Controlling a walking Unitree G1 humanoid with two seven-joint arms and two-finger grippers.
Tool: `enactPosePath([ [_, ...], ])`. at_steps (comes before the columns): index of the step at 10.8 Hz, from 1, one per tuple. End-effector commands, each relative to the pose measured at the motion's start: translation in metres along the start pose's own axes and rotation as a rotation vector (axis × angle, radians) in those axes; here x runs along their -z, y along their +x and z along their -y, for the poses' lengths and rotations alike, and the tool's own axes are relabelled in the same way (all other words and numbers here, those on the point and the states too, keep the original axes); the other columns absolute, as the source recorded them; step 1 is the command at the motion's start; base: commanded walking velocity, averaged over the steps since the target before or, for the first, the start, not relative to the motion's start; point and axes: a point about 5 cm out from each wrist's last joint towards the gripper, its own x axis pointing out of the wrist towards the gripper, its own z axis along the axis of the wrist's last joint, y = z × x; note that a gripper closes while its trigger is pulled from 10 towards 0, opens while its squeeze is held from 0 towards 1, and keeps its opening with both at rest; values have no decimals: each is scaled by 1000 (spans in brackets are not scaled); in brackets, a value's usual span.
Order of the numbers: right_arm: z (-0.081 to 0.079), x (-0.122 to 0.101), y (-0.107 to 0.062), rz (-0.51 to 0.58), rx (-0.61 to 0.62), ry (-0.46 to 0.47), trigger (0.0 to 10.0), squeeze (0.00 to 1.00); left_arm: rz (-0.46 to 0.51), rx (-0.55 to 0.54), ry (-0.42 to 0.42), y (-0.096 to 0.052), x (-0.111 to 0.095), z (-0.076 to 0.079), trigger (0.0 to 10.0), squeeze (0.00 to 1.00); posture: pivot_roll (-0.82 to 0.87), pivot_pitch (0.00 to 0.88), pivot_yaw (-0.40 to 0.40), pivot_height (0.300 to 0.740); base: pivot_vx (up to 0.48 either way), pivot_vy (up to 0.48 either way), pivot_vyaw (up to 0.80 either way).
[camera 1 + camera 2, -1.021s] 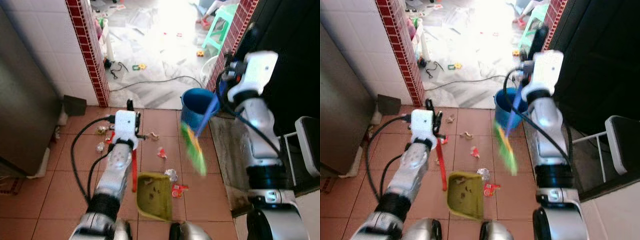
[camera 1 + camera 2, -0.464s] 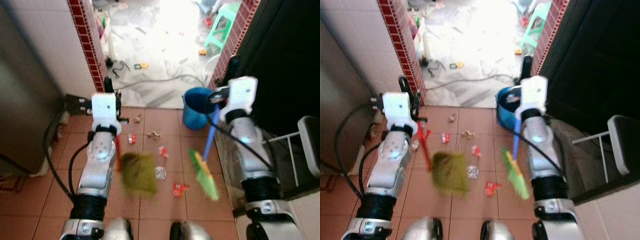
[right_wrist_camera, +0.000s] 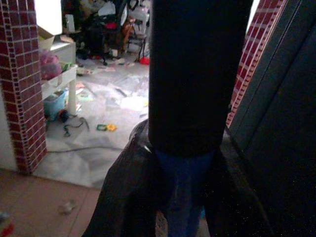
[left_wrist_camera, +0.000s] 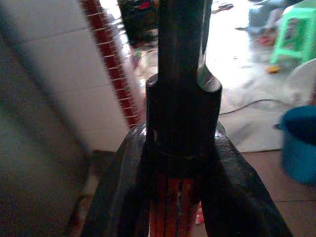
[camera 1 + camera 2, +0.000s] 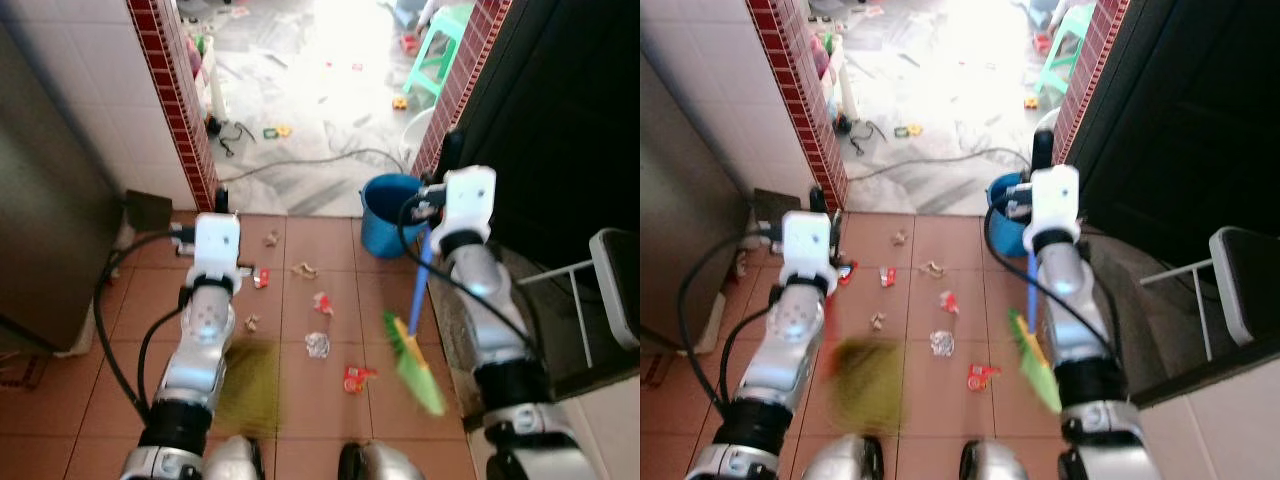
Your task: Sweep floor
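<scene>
My left gripper (image 5: 220, 200) is shut on the red handle (image 4: 175, 210) of an olive-green dustpan (image 5: 250, 385), which is blurred low over the tiles by my left foot. At my right side, the right gripper (image 5: 447, 155) is shut on the blue handle (image 5: 422, 275) of a broom. The broom's green bristles (image 5: 412, 360) hang just right of the litter. Several scraps of litter lie on the terracotta tiles between my arms: a red wrapper (image 5: 324, 303), a clear crumpled piece (image 5: 318, 345) and a red piece (image 5: 358, 378).
A blue bucket (image 5: 390, 212) stands at the doorway, right of centre. Red brick pillars (image 5: 180, 110) frame the opening to a bright, cluttered room with a cable (image 5: 310, 160) and a green stool (image 5: 440, 50). A metal cabinet (image 5: 40, 230) is left, a white chair (image 5: 615, 290) right.
The dustpan has swung from the middle of the litter toward my left and blurs in motion. The broom head has dropped from beside the bucket to floor level, right of the litter.
</scene>
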Motion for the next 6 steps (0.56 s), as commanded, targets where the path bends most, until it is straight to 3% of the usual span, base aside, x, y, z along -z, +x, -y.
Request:
enactPosePath([
  [1,0,-5,0,18,3,9,10000,0,53,-1,10,4,-9,2,10000,0,-9,72,-44,740,0,0,0],
  [3,2,1,1,-24,51,89,10000,0,-27,-6,-69,7,4,17,10000,0,-16,76,-50,740,0,0,0],
  [4,3,3,2,-52,84,159,10000,0,-89,-42,-121,8,11,20,10000,0,-20,75,-50,740,0,0,0],
  [6,-1,4,7,-88,108,324,10000,0,-120,-31,-172,9,14,23,10000,0,-23,77,-55,740,0,0,0],
])
